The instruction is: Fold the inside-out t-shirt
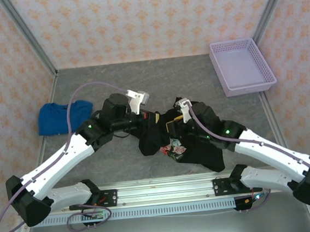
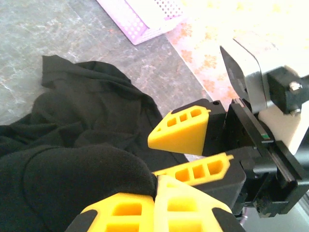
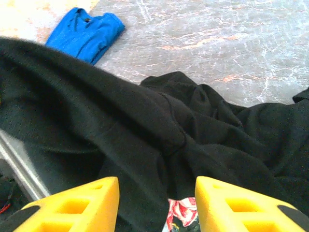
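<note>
The inside-out t-shirt (image 1: 193, 145) lies crumpled and black at the table's near middle, with a floral print patch (image 3: 182, 212) showing in its folds. My left gripper (image 2: 157, 193) is shut on a fold of this black cloth, and from above it sits at the shirt's left edge (image 1: 147, 118). My right gripper (image 3: 157, 203) stands open just over the shirt, its yellow fingers (image 3: 82, 203) apart with black cloth and the print patch below the gap. In the left wrist view the right gripper's yellow fingers (image 2: 183, 130) hang close beside my left fingertips.
A blue folded garment (image 1: 63, 116) lies at the left of the table, also in the right wrist view (image 3: 84, 34). A lavender basket (image 1: 242, 66) stands at the back right (image 2: 140, 21). Patterned walls enclose the grey table (image 1: 157, 77).
</note>
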Motion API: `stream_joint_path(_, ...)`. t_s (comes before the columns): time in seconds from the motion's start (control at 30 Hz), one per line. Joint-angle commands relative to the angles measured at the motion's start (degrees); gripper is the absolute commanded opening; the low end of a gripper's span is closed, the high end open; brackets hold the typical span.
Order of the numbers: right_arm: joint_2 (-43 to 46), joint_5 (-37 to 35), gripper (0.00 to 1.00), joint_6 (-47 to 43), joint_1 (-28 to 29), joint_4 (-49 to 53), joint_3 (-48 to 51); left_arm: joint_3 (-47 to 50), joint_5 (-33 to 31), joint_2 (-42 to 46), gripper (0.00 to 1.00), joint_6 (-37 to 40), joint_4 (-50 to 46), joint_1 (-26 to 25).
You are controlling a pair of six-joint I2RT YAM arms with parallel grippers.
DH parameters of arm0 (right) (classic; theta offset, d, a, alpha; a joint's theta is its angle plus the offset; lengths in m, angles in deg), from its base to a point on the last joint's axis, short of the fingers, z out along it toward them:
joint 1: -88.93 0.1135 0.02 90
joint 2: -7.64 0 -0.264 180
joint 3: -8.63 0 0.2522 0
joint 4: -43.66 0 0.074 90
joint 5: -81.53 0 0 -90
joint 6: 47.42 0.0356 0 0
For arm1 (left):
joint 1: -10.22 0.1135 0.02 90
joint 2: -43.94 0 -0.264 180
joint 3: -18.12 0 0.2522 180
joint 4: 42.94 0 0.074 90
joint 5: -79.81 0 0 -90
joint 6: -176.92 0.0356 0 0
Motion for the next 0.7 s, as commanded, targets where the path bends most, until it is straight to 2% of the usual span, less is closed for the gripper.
stream_joint_path(0.0, 2.23, 2.2, 0.46, -2.37, 1.17, -1.63, 2.15, -3.42, 3.56, -1.15, 0.0, -3.06, -4.17, 0.48)
stream_joint_path(0.13, 0.46, 3.63, 0.46, -1.68, 2.03, -5.14, 4.06, -3.93, 6.05, -1.84, 0.0, -4.03, -4.51, 0.57)
stream_joint_path(0.27, -2.72, 4.03, 0.33, 0.91, 4.12, -10.54, 6.63, -3.56, 4.81, -1.24, 0.0, -4.21, -4.59, 0.75)
stream_joint_path(0.37, -4.43, 2.47, 0.31, 1.31, 6.62, -12.44, 7.12, -3.25, 4.58, -1.21, 0.0, -4.34, -4.58, 0.83)
stream_joint_path(0.53, -6.02, -3.84, 0.35, 0.22, 8.63, -11.03, 6.33, -2.9, 4.54, -1.29, 0.0, -4.43, -4.28, 0.93)
stream_joint_path(0.67, -7.3, -4.71, 0.41, -0.93, 8.59, -10.8, 5.44, -2.8, 4.5, -1.31, 0.0, -4.51, -4.04, 1.03)
